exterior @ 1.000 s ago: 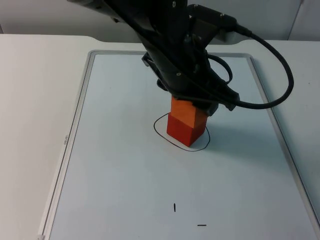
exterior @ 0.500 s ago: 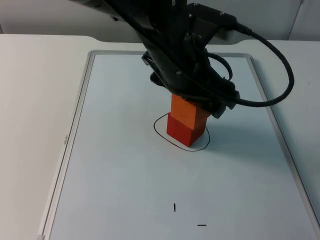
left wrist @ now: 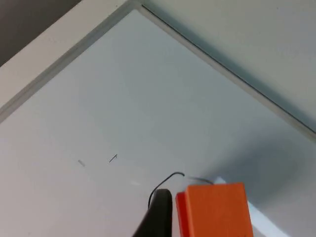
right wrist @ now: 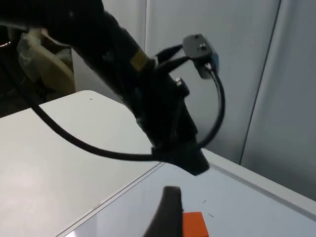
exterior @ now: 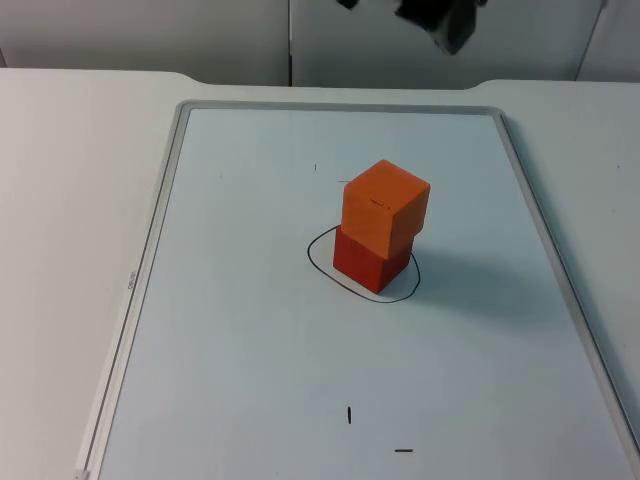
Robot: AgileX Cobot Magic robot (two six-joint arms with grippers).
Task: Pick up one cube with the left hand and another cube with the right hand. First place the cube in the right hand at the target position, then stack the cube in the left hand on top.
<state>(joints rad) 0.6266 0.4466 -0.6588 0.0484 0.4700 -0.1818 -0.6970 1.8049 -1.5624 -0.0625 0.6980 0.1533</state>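
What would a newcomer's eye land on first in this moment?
The two-cube stack: the orange cube sits slightly askew on the red cube, inside the drawn circle at the middle of the whiteboard. The left gripper hangs high above the board's far edge.

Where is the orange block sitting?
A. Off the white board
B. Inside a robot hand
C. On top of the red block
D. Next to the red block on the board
C. The orange cube rests on the red cube inside the black drawn circle, with no hand touching it.
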